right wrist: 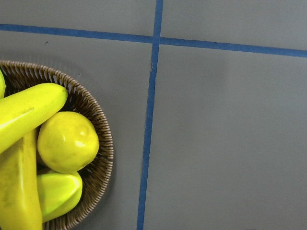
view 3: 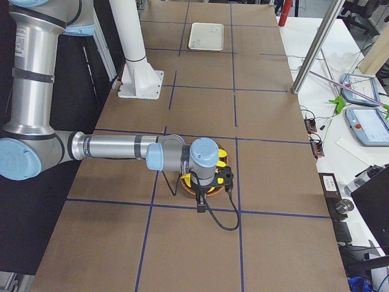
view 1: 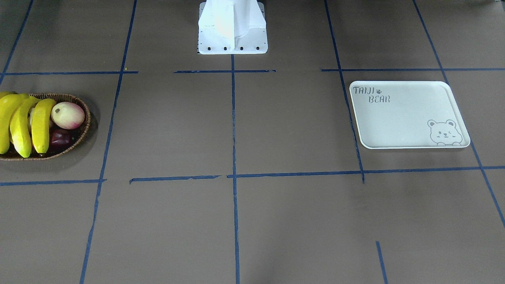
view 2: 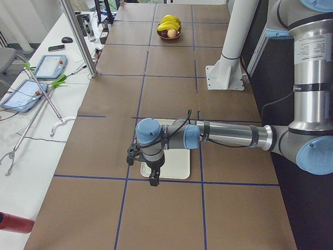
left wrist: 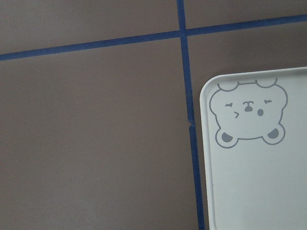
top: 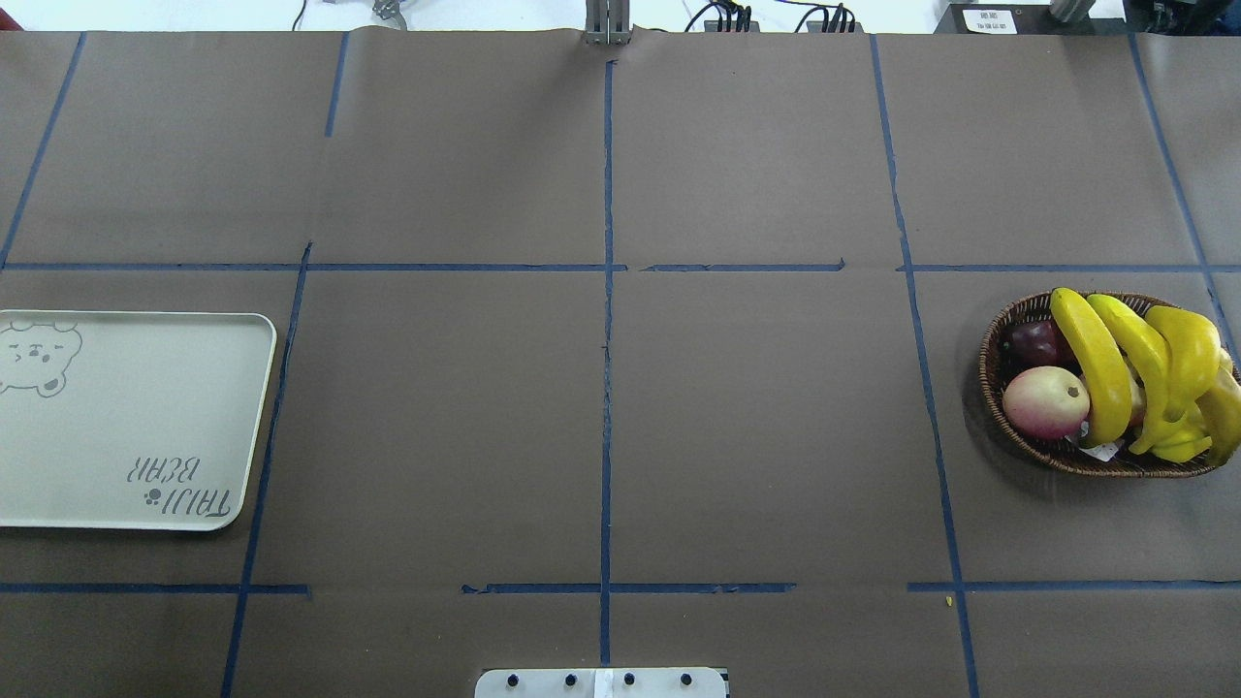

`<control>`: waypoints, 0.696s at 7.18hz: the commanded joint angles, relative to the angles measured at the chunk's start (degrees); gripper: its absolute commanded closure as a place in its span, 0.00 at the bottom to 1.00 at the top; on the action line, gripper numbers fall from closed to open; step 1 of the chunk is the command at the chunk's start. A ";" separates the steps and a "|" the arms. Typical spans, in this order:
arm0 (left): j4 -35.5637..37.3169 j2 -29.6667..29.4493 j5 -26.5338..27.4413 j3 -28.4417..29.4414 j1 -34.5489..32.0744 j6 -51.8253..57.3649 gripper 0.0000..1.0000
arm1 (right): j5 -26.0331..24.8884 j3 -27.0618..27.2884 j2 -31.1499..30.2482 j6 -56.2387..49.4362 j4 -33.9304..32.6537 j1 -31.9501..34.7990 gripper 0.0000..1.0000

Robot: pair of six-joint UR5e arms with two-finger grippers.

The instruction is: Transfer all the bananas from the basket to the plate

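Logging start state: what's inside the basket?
The basket holds bananas, a pink-cream fruit, a dark red fruit and a yellow-green fruit. The bananas cover whatever lies beneath them, and their exact count is unclear.

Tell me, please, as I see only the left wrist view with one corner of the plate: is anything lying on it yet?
Observer: No, the front-facing view shows the whole plate with nothing on it.
Operator: Where are the bananas, then?
Observer: All the bananas I can see lie in the basket, far over on the robot's right.
Operator: Is anything else in there?
Observer: Yes, a round pink-cream fruit and a dark red fruit sit beside them.
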 commanded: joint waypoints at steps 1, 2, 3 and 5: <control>-0.42 0.09 -0.01 -0.03 -0.09 0.26 0.00 | 0.00 -0.01 0.00 -0.01 0.00 0.00 0.00; 0.01 0.00 -0.01 -0.03 0.17 0.09 0.00 | 0.00 -0.01 0.00 0.08 0.00 0.00 0.00; 0.02 0.00 -0.01 0.05 0.18 0.09 0.00 | 0.17 0.16 0.17 0.17 0.00 0.00 0.00; -0.16 0.00 -0.01 0.14 0.18 0.09 0.00 | 3.24 2.25 0.88 6.45 0.09 -0.35 0.00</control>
